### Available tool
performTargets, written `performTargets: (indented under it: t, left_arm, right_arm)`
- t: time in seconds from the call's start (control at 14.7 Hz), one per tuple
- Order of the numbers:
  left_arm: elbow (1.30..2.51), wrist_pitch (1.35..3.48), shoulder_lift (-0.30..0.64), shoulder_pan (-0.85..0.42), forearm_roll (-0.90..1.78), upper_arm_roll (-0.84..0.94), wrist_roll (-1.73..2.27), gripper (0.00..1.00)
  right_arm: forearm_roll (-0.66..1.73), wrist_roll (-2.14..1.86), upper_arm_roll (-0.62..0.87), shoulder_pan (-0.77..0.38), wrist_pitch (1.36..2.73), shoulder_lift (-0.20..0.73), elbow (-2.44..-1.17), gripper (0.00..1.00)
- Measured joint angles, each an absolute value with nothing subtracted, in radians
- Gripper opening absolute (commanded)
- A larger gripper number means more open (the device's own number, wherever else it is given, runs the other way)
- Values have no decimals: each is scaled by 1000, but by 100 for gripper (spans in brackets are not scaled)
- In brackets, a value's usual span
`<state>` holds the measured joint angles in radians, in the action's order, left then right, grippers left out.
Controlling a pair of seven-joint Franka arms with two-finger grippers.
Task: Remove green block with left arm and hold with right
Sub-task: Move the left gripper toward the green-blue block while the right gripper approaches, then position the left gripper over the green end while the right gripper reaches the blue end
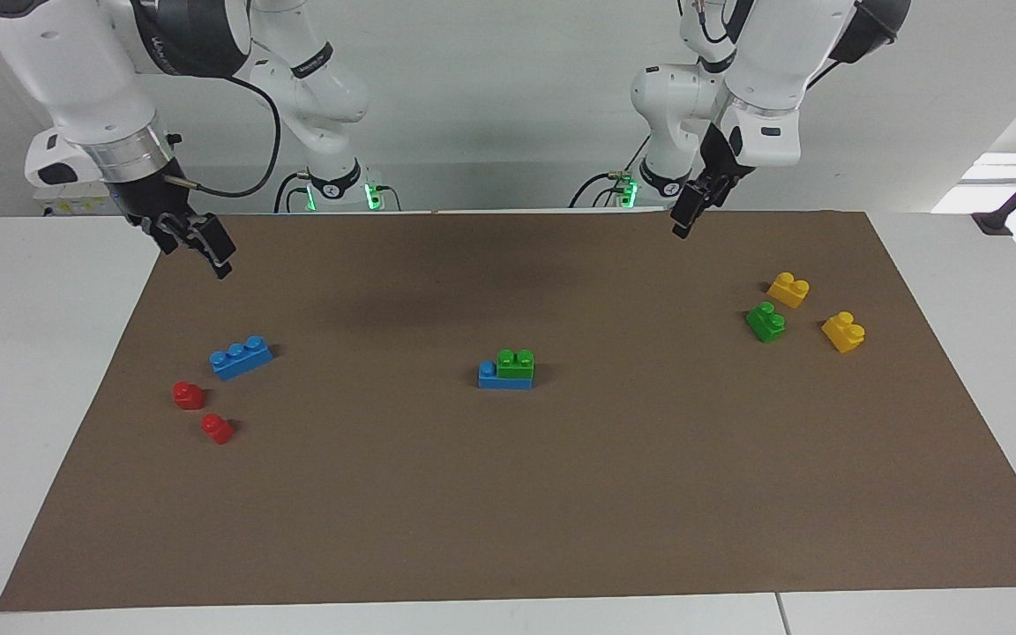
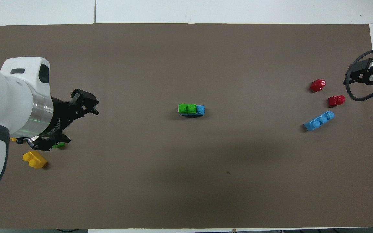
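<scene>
Green block (image 1: 516, 359) sits on blue brick (image 1: 504, 377) mid-mat, long axis along the mat's length. Left gripper (image 1: 689, 214) open, raised near robots' edge, closer; right gripper (image 1: 199, 242) open over its corner.
</scene>
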<state>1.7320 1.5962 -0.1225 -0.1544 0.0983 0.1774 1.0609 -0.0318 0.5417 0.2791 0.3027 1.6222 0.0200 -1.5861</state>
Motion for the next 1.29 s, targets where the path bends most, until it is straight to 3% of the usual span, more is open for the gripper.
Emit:
performTargets:
  t: [0.27, 0.75, 1.29]
  left_arm:
    - [1792, 1624, -150, -203, 131, 176, 1232, 100]
    - [1910, 1850, -186, -335, 132, 178, 1741, 100]
    - [1932, 1952, -97, -400, 133, 177, 1954, 100]
  right_arm:
    - [-31, 762, 280, 290, 1616, 11, -1602, 98]
    - [66, 1156, 290, 277, 1613, 5, -1616, 97]
    - [297, 1362, 291, 278, 1619, 5, -1694, 97]
